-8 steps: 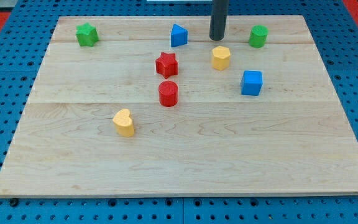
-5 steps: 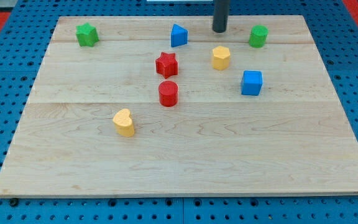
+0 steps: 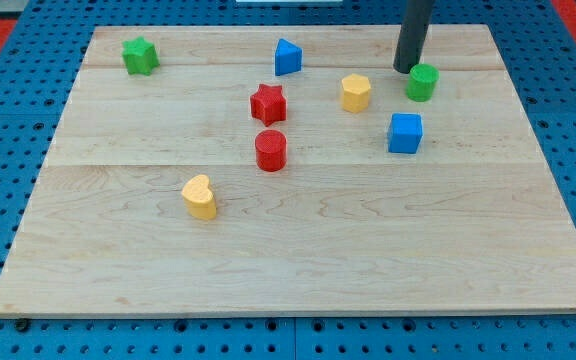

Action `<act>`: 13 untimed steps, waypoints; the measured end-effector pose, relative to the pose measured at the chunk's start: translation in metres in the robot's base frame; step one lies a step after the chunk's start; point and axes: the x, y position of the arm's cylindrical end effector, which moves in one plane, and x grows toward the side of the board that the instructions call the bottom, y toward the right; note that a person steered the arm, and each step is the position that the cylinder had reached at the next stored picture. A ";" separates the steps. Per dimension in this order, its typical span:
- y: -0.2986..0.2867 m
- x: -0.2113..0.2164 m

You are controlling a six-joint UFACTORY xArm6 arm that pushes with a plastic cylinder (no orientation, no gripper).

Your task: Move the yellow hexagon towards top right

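The yellow hexagon (image 3: 356, 92) lies on the wooden board (image 3: 298, 250), right of centre in the upper part. My tip (image 3: 406, 69) stands to its upper right, about a block's width away from it. The tip touches, or nearly touches, the upper left side of the green cylinder (image 3: 422, 82). The dark rod rises out of the view's top.
A blue cube (image 3: 405, 132) lies below the green cylinder. A blue triangle (image 3: 287, 56), red star (image 3: 267, 103) and red cylinder (image 3: 270, 150) lie left of the hexagon. A green star (image 3: 140, 55) is at top left, a yellow heart (image 3: 199, 196) at lower left.
My tip moved right, from above the yellow hexagon to beside the green cylinder. The green cylinder shifted down and slightly right. The yellow hexagon has not moved.
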 end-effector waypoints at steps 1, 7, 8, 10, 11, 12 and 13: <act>0.039 -0.015; -0.112 0.073; -0.083 0.065; -0.056 0.067; -0.100 0.069; -0.114 0.039; -0.087 0.036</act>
